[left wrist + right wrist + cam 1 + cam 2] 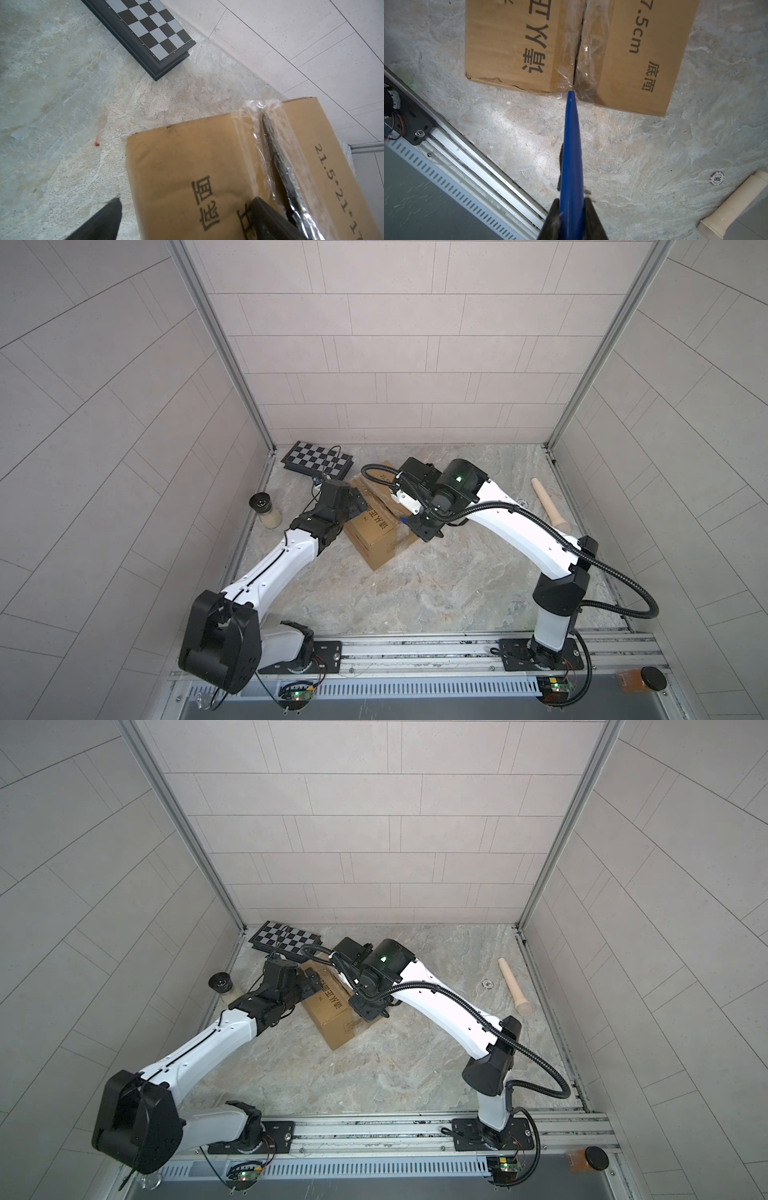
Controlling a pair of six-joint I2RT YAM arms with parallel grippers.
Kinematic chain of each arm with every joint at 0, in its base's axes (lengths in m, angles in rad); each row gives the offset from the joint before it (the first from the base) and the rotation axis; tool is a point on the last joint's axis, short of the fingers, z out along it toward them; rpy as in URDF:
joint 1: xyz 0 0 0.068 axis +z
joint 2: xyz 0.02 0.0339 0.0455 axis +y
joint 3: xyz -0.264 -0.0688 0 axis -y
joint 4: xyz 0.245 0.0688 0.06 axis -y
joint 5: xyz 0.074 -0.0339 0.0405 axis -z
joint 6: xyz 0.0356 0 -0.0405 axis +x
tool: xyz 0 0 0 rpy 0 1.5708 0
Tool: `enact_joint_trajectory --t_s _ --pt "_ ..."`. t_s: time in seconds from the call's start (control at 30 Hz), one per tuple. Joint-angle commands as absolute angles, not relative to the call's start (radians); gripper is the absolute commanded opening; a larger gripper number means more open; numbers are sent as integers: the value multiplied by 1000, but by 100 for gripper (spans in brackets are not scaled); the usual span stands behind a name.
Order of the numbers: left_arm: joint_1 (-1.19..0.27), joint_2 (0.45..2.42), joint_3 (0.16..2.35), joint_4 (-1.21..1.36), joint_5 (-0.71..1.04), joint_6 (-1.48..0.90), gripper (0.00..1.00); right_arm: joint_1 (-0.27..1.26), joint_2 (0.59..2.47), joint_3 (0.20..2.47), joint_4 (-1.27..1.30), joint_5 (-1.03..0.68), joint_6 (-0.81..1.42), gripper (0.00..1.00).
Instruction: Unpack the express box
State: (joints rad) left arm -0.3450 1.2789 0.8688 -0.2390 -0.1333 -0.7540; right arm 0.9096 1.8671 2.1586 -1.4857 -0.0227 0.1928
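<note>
- Mottled grey-beige stone-look table (415, 593) carries everything.
- Brown corrugated cardboard express box (376, 537) sits mid-table, turned cornerwise.
- Flat black-and-white checkered board case (318, 459) lies far left, near the box.
- Clear jar with black lid (266, 511) stands at the left edge.
- Cream microphone with a mesh head lies on the right, with a small round chip (522, 502) just beside it.

Printed in black on one top flap of the cardboard box (176, 166): "21.5*21*17", ending "7.5cm" in the right wrist view, with a smaller "底面" beside it. Larger Chinese characters on the other flap, cut off at the edges. On a small round chip (717, 178): "500".
</note>
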Motion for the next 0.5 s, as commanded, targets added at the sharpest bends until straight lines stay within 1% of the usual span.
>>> enact_joint_trajectory --t_s 0.0,0.1,0.23,0.47 --pt "-344 1319 801 -446 -122 -731 99 920 1956 2192 -1402 -76 194 0" --pt "-344 1321 793 -439 -116 -735 99 922 1979 2207 -1404 -79 196 0" --pt "-344 1334 788 -435 -121 -735 99 921 1964 2208 -1433 -74 193 0" --pt "-342 1354 784 -439 -146 -727 99 920 1837 2121 -1536 -7 198 0"
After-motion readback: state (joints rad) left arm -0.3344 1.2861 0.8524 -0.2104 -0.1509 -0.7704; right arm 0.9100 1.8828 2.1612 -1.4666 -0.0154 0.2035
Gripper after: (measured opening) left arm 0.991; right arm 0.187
